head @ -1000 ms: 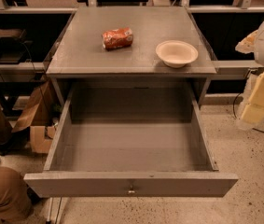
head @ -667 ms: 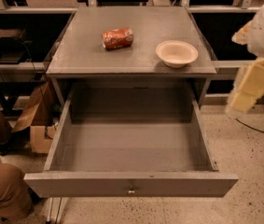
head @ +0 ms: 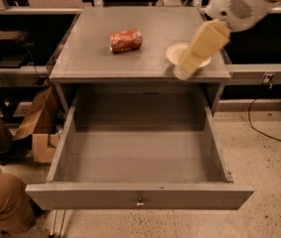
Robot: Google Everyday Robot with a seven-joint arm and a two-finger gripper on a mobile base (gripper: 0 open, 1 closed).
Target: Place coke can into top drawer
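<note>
The coke can (head: 125,40), red-orange with pale markings, lies on its side on the grey cabinet top (head: 95,58), left of centre. The top drawer (head: 140,196) is pulled fully open below it. It is empty inside and has a small metal knob (head: 140,202) on its front panel. My gripper (head: 182,73), on a cream and white arm, reaches in from the upper right. It hangs over the cabinet top's right front part, well right of the can, and partly covers a cream bowl (head: 174,52).
A person's legs in tan trousers (head: 1,202) are at the lower left, beside the drawer's front corner. A cardboard box (head: 38,128) leans against the cabinet's left side. A cable (head: 266,133) runs over the floor at the right. Dark shelving stands behind.
My arm has swung in from the right edge to the left and now hangs over the bowl on the cabinet top. The can and the drawer have not moved.
</note>
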